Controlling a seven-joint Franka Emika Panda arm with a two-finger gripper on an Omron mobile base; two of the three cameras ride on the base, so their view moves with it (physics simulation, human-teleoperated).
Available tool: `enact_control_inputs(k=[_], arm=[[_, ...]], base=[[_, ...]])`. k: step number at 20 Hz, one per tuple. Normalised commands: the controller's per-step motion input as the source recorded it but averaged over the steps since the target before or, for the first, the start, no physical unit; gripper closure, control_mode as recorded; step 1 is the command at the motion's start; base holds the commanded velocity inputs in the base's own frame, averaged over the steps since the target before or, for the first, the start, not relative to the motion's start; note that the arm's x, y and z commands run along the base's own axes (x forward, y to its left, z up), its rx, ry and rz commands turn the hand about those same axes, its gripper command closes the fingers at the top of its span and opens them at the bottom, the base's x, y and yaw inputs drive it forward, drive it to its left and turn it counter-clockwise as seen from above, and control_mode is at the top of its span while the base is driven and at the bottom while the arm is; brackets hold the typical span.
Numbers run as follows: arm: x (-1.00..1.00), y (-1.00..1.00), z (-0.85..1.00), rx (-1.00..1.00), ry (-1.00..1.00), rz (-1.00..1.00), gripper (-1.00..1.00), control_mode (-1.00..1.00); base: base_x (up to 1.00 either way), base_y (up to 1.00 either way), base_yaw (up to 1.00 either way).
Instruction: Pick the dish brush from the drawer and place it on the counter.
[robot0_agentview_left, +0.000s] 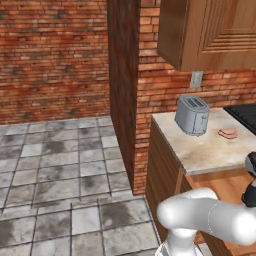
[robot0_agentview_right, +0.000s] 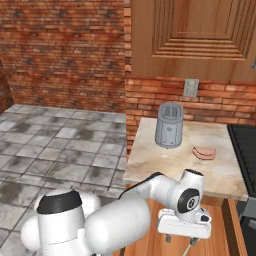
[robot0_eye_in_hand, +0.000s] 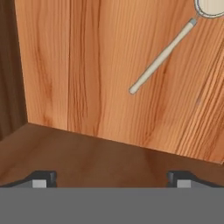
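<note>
Tool: my two-finger tool (robot0_eye_in_hand: 109, 179) hangs over the open drawer, fingers wide apart, holding nothing.
Brush: pale long-handled dish brush (robot0_eye_in_hand: 162, 57) lies on the orange-brown wooden drawer (robot0_eye_in_hand: 87, 65) floor.
Table: beige stone table (robot0_agentview_right: 170, 165) carries a grey toaster (robot0_agentview_right: 169, 125).

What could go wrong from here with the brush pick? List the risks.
1. The dish brush lies diagonally and off-centre from the open end effector, so closing now would likely miss its thin handle.
2. The toaster and a pink item sit on the counter; placing carelessly could hit them.
</note>
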Motion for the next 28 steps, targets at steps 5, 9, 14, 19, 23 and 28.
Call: enact_control_inputs(k=[5,9,14,19,23,28], arm=[[0.16,-0.32,-0.37,0.00,0.01,0.00,-1.00,-1.00],[0.00,-0.29,-0.48,0.00,0.00,0.00,-1.00,-1.00],[0.03,-0.03,-0.40,0.00,0.00,-0.01,-1.00,-1.00],[0.17,0.00,-0.36,0.02,0.00,-0.01,-1.00,-1.00],[0.16,0.00,-0.41,0.01,0.00,-0.01,-1.00,-1.00],[0.08,0.00,-0.47,0.00,0.00,-0.01,-1.00,-1.00]], base=[[0.00,0.00,0.00],[0.00,0.00,0.00],[0.00,0.00,0.00],[0.00,0.00,0.00],[0.00,0.00,0.00],[0.00,0.00,0.00]])
